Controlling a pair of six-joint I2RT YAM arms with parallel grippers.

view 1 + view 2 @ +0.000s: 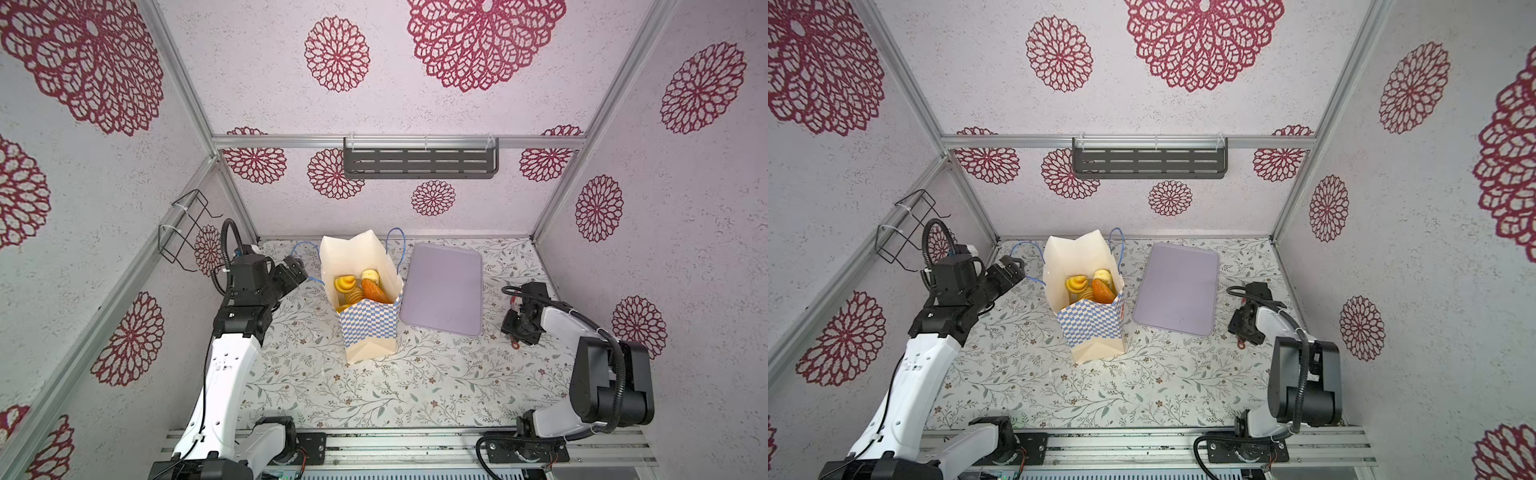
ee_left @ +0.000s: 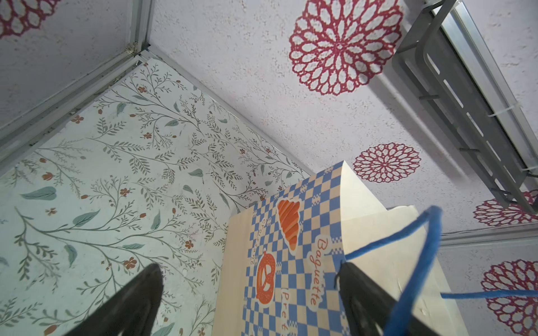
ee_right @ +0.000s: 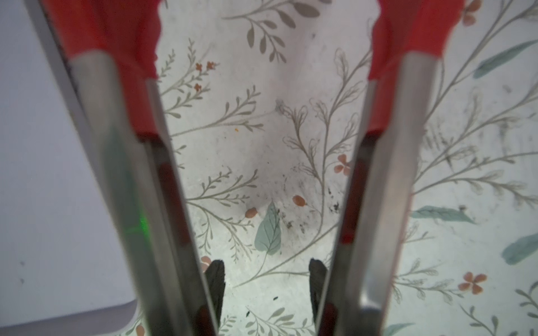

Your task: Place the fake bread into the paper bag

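Inside the upright paper bag [image 1: 365, 328] sits the fake bread [image 1: 360, 286]; the left gripper [image 1: 300, 270] gapes beside its blue handle, the right gripper [image 3: 266, 279] pinches tongs [image 3: 375, 174] beyond the tray [image 1: 442, 286].

The lower fake bread [image 1: 353, 296] is hidden by the paper bag [image 1: 368, 322] front, and the tongs' [image 3: 131, 174] red tips are cut off and blurred.

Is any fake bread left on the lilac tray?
No. In a top view the lilac tray lies bare, and the fake bread sits inside the paper bag.
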